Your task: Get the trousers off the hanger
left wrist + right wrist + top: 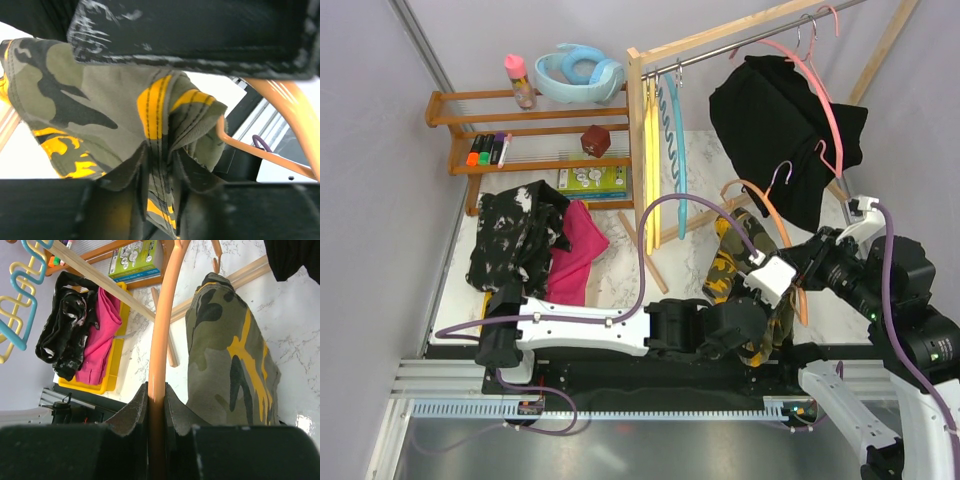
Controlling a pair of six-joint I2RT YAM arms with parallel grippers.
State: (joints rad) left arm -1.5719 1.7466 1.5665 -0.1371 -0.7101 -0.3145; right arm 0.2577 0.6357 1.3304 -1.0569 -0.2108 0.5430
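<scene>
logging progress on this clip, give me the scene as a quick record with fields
left gripper: shut on camouflage trousers
right gripper: shut on orange hanger
camouflage trousers: draped on orange hanger, not yet off
off hangers, piled at left: speckled black trousers, magenta trousers
on rail: black trousers on pink hanger

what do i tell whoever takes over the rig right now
Left hand: shut on the camo trousers.
Right hand: shut on the orange hanger, held off the rail.
The camo trousers are draped over that hanger.
Done: magenta pair and speckled pair lie piled on the left, off hangers.
Black trousers hang on the pink hanger on the rail.
Left to do: pull the camo trousers free, then the black ones.
</scene>
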